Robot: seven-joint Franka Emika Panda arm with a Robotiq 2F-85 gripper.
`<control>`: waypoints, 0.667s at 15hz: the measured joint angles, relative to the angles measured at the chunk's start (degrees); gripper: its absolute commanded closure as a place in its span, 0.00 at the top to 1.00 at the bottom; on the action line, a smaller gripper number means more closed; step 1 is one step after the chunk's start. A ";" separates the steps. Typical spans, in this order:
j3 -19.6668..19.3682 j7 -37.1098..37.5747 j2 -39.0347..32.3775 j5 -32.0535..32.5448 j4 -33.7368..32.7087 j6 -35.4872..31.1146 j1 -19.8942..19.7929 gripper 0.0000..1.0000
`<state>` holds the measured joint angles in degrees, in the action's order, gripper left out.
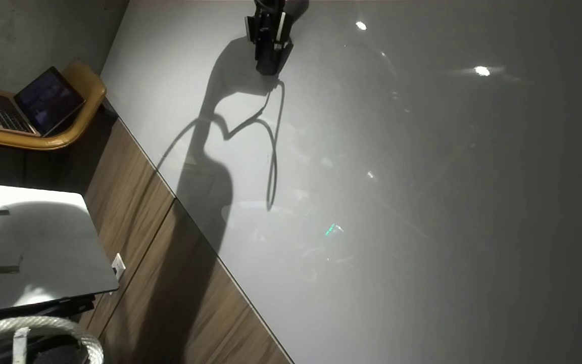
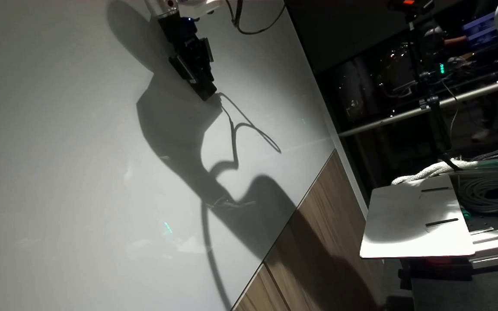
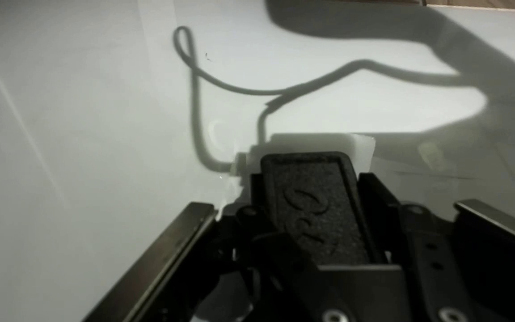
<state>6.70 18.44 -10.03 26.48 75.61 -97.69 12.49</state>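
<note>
Black block (image 3: 316, 210) grasped in my end effector (image 3: 312, 185): pick-up done, release not. I have it close to glossy board (image 1: 422, 202), well apart from edge along wood panel (image 1: 235, 323); contact unclear. Pale smudges (image 2: 129, 170) show; how much remains, can't tell.

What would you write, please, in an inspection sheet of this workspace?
Surface: glossy pale surface, with light reflections and faint smudges.
Thing handled: black block, moulded mark unreadable; whether it touches the surface, cannot tell.
Clutter: white braided rope beside a pale plate, away from that surface.
Jaws: shut on the black block.
Cables: grey coil near the plate; dark cable-like shadows across the surface.
Surroundings: open laptop on a yellow chair; wood panel along the surface's edge.
</note>
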 measured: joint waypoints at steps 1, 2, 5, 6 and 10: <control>0.02 0.08 -0.04 -0.01 -0.01 0.00 0.01 0.28; 0.06 0.17 -0.08 -0.01 -0.01 0.00 0.03 0.28; 0.34 0.96 -0.64 -0.01 -0.02 0.00 0.55 0.28; 0.49 1.47 -1.02 -0.01 -0.06 0.00 0.99 0.28; 1.16 4.04 -3.68 -0.01 -0.66 -0.03 3.68 0.28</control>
<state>7.86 22.47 -13.72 26.46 74.95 -97.73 16.17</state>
